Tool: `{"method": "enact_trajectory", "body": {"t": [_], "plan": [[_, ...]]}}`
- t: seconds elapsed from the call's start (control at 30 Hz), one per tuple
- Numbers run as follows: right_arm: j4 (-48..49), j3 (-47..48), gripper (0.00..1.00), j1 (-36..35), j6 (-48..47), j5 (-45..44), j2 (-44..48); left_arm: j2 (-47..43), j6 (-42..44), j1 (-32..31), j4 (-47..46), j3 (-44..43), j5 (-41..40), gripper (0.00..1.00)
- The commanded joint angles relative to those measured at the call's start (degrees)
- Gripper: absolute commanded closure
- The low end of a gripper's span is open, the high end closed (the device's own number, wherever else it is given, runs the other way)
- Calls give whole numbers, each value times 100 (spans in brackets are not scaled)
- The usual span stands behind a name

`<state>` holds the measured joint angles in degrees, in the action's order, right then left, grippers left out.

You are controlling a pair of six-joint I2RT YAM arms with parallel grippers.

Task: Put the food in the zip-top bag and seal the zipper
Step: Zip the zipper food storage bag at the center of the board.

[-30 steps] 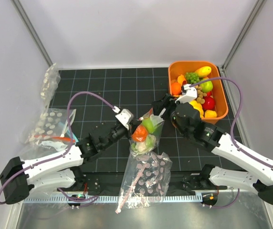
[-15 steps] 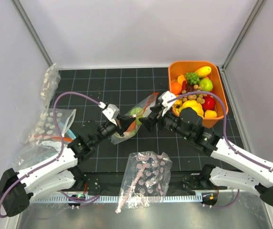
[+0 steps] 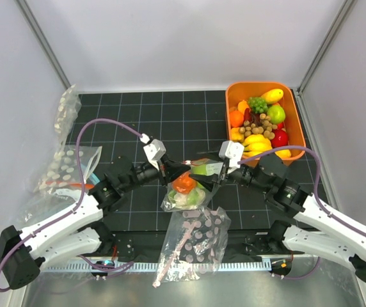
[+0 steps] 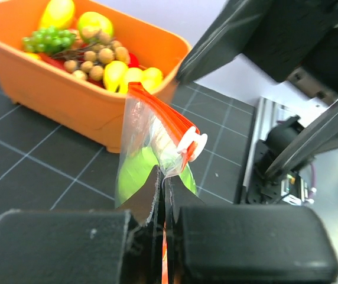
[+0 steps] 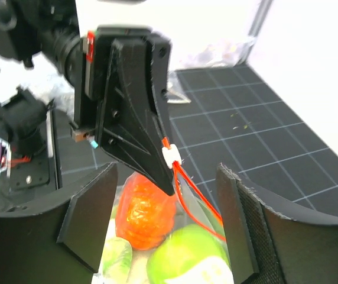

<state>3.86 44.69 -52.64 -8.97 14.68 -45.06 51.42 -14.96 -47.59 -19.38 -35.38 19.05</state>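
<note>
Two end effectors meet near the middle of the overhead view, with the zip-top bag [image 3: 184, 192] held up between them over the dark gridded worktop [image 3: 138, 115]. The left end effector [image 4: 162, 186] is pinched tight on the bag's mouth edge. In its wrist view the zipper [image 4: 160, 110] rises from the closed fingers as an orange-red strip, with a small white slider [image 4: 191, 142] sitting on it. The right end effector [image 5: 168, 177] stands wide, its two fingers [image 5: 240, 225] well apart on either side of the bag's mouth, gripping nothing. In that wrist view the slider lies in the gap, right at the tip of the left arm's black fingers.

Three pieces of food show through the clear plastic. The orange round piece [image 3: 184, 183] sits in the middle, the green bell pepper [image 3: 202, 169] lies toward the right arm, and the pale cauliflower [image 3: 182, 199] is lowest in the frame.

Seen from overhead, the bag's lower end reaches the top of a pink-dotted bag [image 3: 196, 246] lying at lower centre; whether the two touch cannot be told. An orange bin [image 3: 260, 83] of toy fruit sits at upper right, and white-dotted bags [image 3: 68, 167] lie along the left edge.
</note>
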Motion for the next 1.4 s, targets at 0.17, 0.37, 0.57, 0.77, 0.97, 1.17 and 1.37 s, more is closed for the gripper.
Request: {"method": "enact_trajectory", "body": {"t": [0.17,0.37,0.57,0.77,0.97,1.17,1.37], "plan": [[177,146,25,-9,-263,457,-214,61,-130,-4,-207,-400,819,100],[80,216,43,-9,-245,483,-170,53,-182,-4,-224,-426,934,100],[27,251,67,-9,-228,571,-161,70,-192,-4,-251,-426,917,100],[229,137,79,-9,-105,519,-100,53,-191,-4,-251,-409,811,100],[221,172,95,-9,-17,448,-117,87,-235,-13,-286,-400,802,93],[133,260,99,-9,-8,501,-222,158,-323,-13,-383,-409,828,83],[115,269,99,-9,-8,527,-214,219,-341,-4,-418,-435,872,97]]}}
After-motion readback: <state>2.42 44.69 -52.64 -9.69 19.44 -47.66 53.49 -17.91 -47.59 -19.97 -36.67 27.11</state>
